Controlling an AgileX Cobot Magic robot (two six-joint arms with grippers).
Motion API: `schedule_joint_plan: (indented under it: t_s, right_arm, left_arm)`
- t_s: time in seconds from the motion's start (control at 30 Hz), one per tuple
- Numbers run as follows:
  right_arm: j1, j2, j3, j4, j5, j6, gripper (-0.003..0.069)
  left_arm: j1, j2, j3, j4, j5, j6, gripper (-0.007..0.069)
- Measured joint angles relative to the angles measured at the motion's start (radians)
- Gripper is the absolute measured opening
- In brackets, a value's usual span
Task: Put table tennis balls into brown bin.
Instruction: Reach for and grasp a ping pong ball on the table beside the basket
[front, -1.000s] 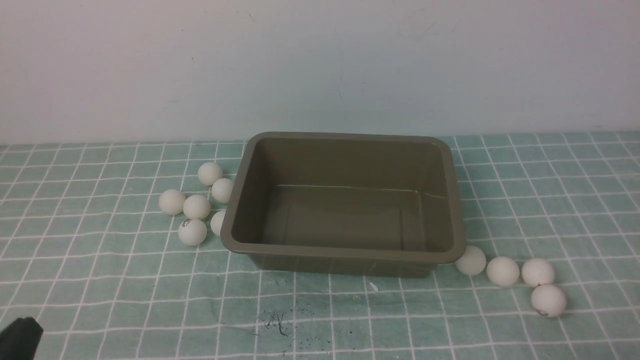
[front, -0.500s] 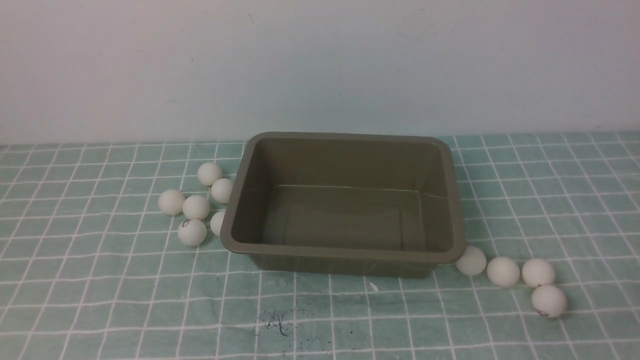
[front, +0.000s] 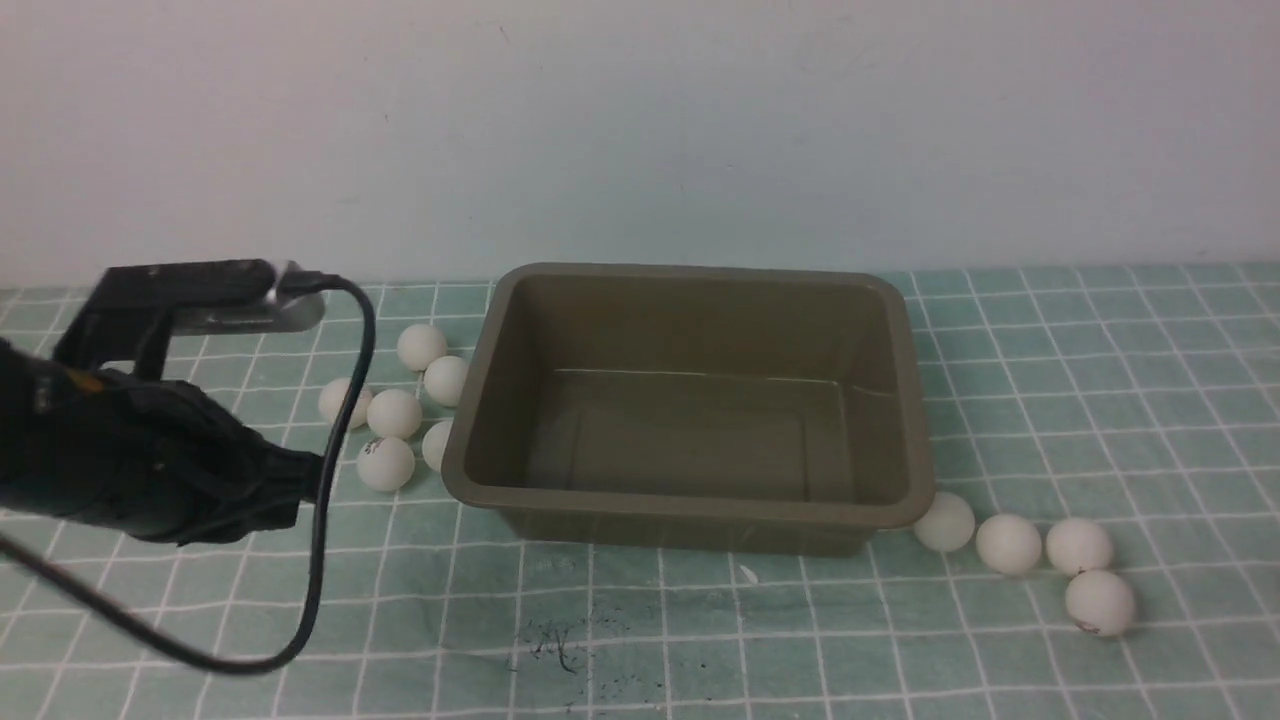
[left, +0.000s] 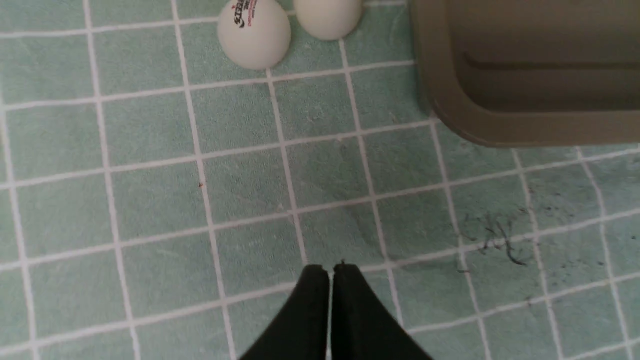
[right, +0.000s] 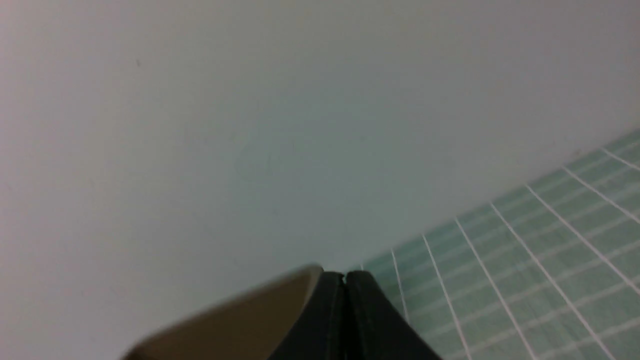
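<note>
Pressing left jaws and right jaws fully together, gripping nothing. Hovering left arm (front: 150, 470) above bench (front: 900, 650), near six table tennis balls (front: 395, 413) lying just left of brown bin (front: 680, 506). Showing four more balls (front: 1008, 543) lying beside bin's near right corner.

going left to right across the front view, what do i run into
left arm → six balls → bin → four balls
</note>
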Motion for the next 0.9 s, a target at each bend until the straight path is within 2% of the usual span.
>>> schedule_joint_plan:
  t_s: [0.03,0.07,0.27,0.4,0.47,0.53,0.63,0.67,0.7,0.73,0.77,0.83,0.9]
  right_arm:
    - [0.0,0.015,-0.025,-0.005,0.056,-0.016,-0.0015]
    - [0.0,0.085,-0.124,-0.014,0.178,-0.066,-0.0015]
    - [0.0,0.357,-0.423,-0.019,0.542,-0.305,-0.0015]
    - [0.0,0.451,-0.49,-0.003,0.612,-0.351,-0.0015]
    - [0.0,0.492,-0.499,0.025,0.613,-0.367,-0.0015]
    - [0.0,0.51,-0.499,0.042,0.612,-0.379,-0.0015]
    - [0.0,0.521,-0.5,0.049,0.608,-0.395,-0.0015]
    - [0.0,0.522,-0.5,0.049,0.606,-0.403,-0.0015]
    - [0.0,0.523,-0.5,0.049,0.605,-0.406,-0.0015]
    - [0.0,0.523,-0.5,0.049,0.605,-0.407,-0.0015]
    - [0.0,0.523,-0.5,0.049,0.605,-0.411,-0.0015]
    - [0.0,0.523,-0.5,0.049,0.605,-0.415,-0.0015]
    - [0.0,0.523,-0.5,0.049,0.605,-0.416,-0.0015]
  left_arm:
    - [0.0,0.03,-0.012,0.001,0.0,0.006,-0.0005]
    - [0.0,0.087,-0.053,0.006,0.0,0.011,-0.0005]
    - [0.0,0.282,-0.21,0.03,0.022,0.018,-0.0005]
    - [0.0,0.35,-0.263,0.04,0.006,0.022,-0.0003]
    - [0.0,0.386,-0.285,0.041,-0.025,0.034,0.0023]
    - [0.0,0.416,-0.296,0.04,-0.055,0.048,0.0078]
    - [0.0,0.452,-0.299,0.032,-0.104,0.057,0.0202]
    - [0.0,0.472,-0.299,0.028,-0.135,0.057,0.0277]
    - [0.0,0.483,-0.299,0.025,-0.146,0.057,0.0318]
    - [0.0,0.486,-0.299,0.024,-0.148,0.057,0.0328]
    - [0.0,0.505,-0.299,0.02,-0.161,0.057,0.0405]
    - [0.0,0.526,-0.3,0.016,-0.176,0.057,0.0475]
    - [0.0,0.54,-0.3,0.013,-0.195,0.057,0.0504]
